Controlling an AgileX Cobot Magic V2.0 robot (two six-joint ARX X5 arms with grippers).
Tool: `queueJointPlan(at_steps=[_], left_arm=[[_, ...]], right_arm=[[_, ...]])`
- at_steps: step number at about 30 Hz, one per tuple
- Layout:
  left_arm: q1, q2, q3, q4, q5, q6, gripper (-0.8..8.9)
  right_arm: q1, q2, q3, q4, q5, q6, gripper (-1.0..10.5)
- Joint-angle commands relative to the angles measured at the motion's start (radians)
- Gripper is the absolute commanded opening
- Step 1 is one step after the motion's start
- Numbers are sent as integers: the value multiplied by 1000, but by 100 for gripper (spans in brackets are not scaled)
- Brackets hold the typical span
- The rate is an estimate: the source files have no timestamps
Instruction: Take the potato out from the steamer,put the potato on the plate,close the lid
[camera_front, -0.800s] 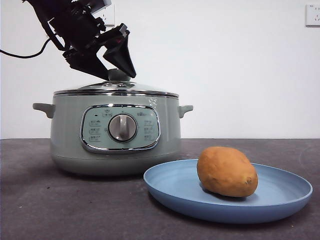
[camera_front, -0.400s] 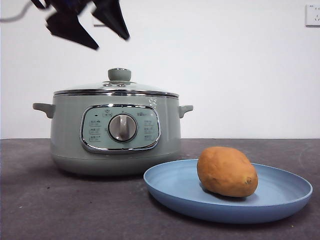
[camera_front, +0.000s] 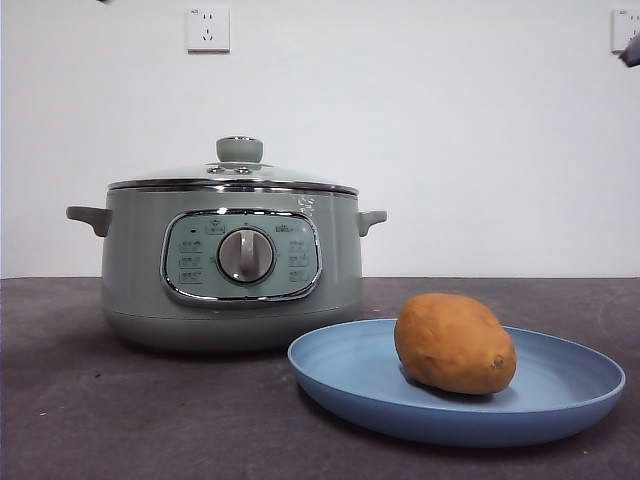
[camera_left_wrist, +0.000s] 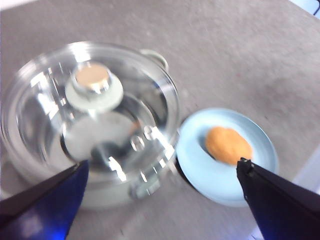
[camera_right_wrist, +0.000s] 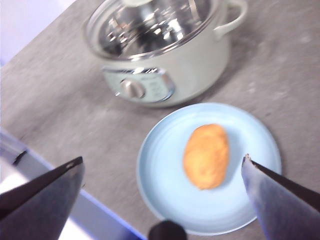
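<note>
The potato lies on its side on the plate, toward the plate's middle, with a small dark spot showing at the end nearest the plate's outer edge in the front view. The plate sits on the grey table just beside the steamer, its rim close to the pot's base but, seen from the right wrist camera, not quite touching it. The lid rests flat on the steamer with its chrome rim seated all round and its green knob upright at the centre; through the glass the pot's shiny inside shows, blurred in both wrist views. The silver dial sits in the middle of the chrome-framed control panel, and a small handle sticks out at each side of the pot. Neither arm is at work over the things: the left gripper hangs high above the steamer and plate with its fingers spread wide and holding nothing — the lid and the potato both show between them. The right gripper hangs above the plate, fingers likewise released and wide apart, the potato between them far below. On the wall behind, a white socket is mounted above the steamer.
</note>
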Motion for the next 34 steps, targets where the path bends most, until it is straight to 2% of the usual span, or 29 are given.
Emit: queueJointPlan(at_steps=[1, 3, 6, 9, 34], left_arm=[[-3, -45, 0, -74, 11, -15, 391], [-3, -68, 0, -120, 24, -15, 227], [-3, -82, 0, -168, 21, -15, -26], [-3, -86, 0, -200, 22, -14, -8], [-3, -86, 0, -203, 19, -14, -4]], right_arm=[[1, 12, -4, 0, -45, 6, 560], [1, 18, -4, 0, -66, 6, 498], [1, 24, -4, -1, -87, 6, 274], [1, 27, -4, -1, -88, 6, -6], [1, 27, -4, -1, -78, 6, 1]])
